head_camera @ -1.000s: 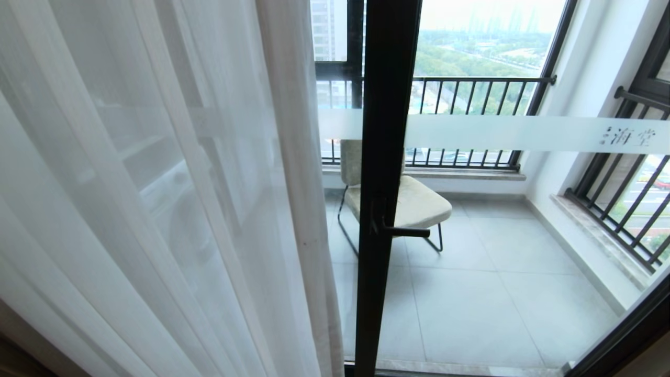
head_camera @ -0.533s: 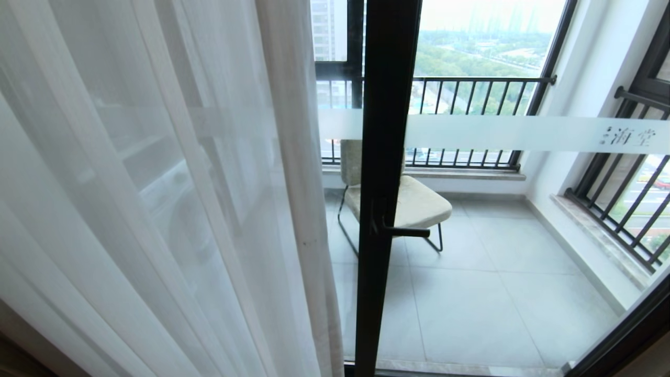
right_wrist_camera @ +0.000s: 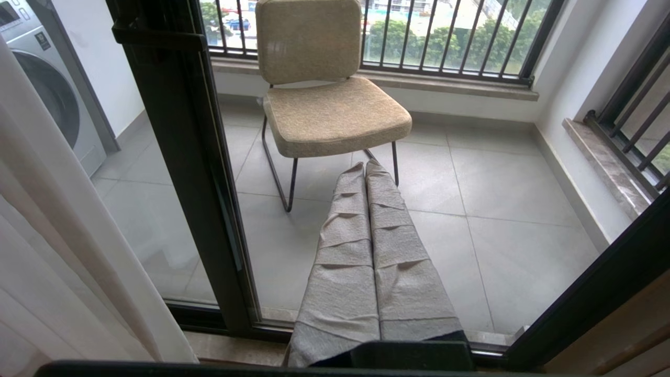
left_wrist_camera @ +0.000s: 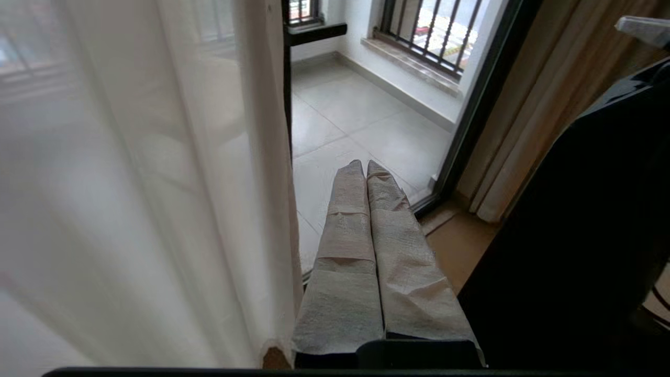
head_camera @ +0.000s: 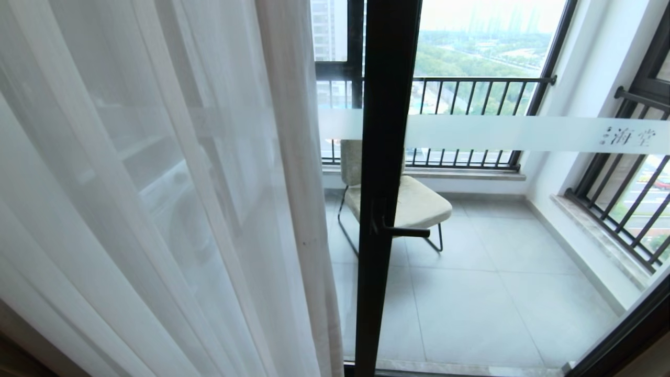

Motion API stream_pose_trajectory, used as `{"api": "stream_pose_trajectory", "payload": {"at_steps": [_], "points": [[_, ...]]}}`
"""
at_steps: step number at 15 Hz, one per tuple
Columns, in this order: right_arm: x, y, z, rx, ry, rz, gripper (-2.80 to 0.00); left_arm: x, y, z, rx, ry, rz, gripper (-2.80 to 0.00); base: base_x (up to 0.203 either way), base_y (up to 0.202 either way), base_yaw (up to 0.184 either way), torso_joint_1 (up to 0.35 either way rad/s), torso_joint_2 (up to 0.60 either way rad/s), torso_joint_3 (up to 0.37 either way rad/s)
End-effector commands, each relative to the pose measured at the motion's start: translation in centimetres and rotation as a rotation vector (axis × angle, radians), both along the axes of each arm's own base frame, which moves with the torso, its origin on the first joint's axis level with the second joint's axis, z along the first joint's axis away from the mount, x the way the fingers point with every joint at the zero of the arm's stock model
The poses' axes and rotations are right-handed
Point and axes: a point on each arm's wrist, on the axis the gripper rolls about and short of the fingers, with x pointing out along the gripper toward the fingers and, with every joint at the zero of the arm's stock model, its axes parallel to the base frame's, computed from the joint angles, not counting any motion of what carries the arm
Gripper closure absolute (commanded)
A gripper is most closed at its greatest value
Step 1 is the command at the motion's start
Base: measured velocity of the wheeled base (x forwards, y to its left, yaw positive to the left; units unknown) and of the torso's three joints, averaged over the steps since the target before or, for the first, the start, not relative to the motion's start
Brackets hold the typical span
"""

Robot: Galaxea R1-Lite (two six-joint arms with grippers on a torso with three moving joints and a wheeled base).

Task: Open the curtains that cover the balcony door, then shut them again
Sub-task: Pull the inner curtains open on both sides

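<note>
Sheer curtain hangs over the left part of the door; the right glass is uncovered, with a chair on the balcony behind it. Beige drape is bunched at the right edge. Left hand has its fingers pressed together, empty, just beside the sheer's edge. Right hand is also pressed together, empty, facing the glass.

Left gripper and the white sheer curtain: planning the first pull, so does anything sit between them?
Nothing visible does. In the left wrist view the shut left gripper hangs beside the white sheer curtain, apart from its edge, with only bare balcony floor beyond.
</note>
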Motion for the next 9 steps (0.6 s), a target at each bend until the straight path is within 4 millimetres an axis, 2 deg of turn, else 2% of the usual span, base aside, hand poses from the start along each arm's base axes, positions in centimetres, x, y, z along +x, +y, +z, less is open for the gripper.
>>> {"api": "stream_pose_trajectory", "payload": {"at_steps": [1, 4, 9], "points": [[0.0, 0.0, 0.0, -0.001, 0.000, 0.001, 0.00, 2.5, -0.4, 1.3, 0.019, 0.151, -0.126, 0.00, 0.000, 0.000, 0.000, 0.000, 0.00, 0.000], [0.0, 0.0, 0.0, -0.001, 0.000, 0.001, 0.00, 4.7, -1.3, 3.6, 0.044, 0.199, -0.233, 0.00, 0.000, 0.000, 0.000, 0.000, 0.00, 0.000], [0.0, 0.0, 0.0, -0.001, 0.000, 0.001, 0.00, 10.4, -3.2, 6.3, 0.083, 0.194, -0.200, 0.00, 0.000, 0.000, 0.000, 0.000, 0.00, 0.000]]}}
